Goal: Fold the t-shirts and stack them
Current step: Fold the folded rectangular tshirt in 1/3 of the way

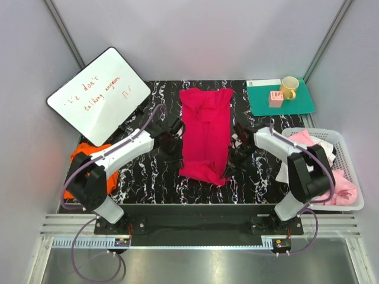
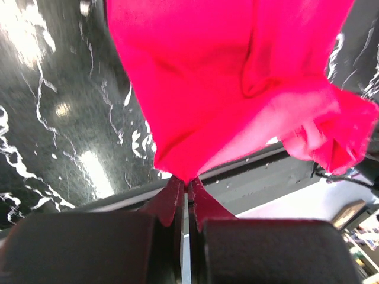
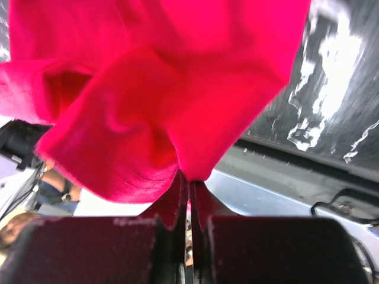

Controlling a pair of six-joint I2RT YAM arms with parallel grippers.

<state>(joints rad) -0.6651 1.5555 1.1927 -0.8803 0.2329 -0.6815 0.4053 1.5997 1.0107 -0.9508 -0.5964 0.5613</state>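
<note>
A large magenta-red t-shirt [image 1: 205,133] lies lengthwise in a narrow, rumpled strip on the middle of the black marbled table [image 1: 148,171]. My left gripper [image 1: 173,139] is at the shirt's left edge. In the left wrist view it [image 2: 187,184] is shut on a pinch of the red cloth [image 2: 237,77], which hangs bunched from the fingertips. My right gripper [image 1: 238,146] is at the shirt's right edge. It [image 3: 189,179] is likewise shut on a fold of the red cloth [image 3: 148,100]. An orange t-shirt [image 1: 83,158] lies crumpled at the table's left edge, partly under the left arm.
A white basket [image 1: 331,135] at the right holds pale pink cloth [image 1: 345,188] and white cloth [image 1: 324,146]. A whiteboard [image 1: 98,94] leans at the back left. A green mat [image 1: 281,100] at the back right carries a yellow mug [image 1: 289,87] and a pink block [image 1: 275,99].
</note>
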